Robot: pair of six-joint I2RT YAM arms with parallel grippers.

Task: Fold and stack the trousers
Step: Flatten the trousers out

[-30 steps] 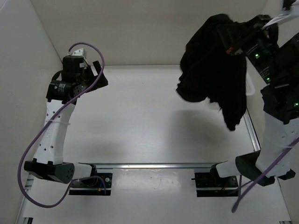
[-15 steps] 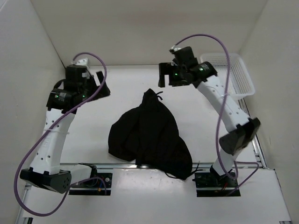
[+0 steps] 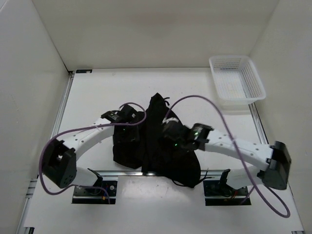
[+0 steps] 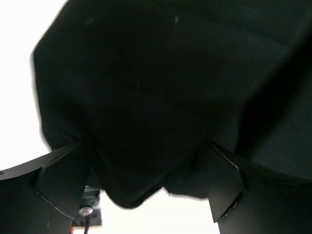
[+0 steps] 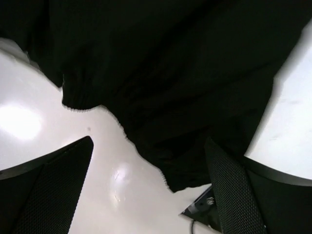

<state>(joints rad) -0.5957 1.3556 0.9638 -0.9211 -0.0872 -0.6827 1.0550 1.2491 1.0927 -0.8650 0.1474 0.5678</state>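
As the crumpled black soft-fabric trousers [image 3: 152,146] lie heaped, the left gripper [image 4: 146,144] and right gripper [image 5: 149,141] hang just above them, each spread wide.

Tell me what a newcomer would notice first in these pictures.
The black trousers lie in a crumpled heap in the middle of the table, toward its near edge. The left gripper and the right gripper hang low over the heap, both open, with fabric in the gap. A white basket sits empty in the far right corner.
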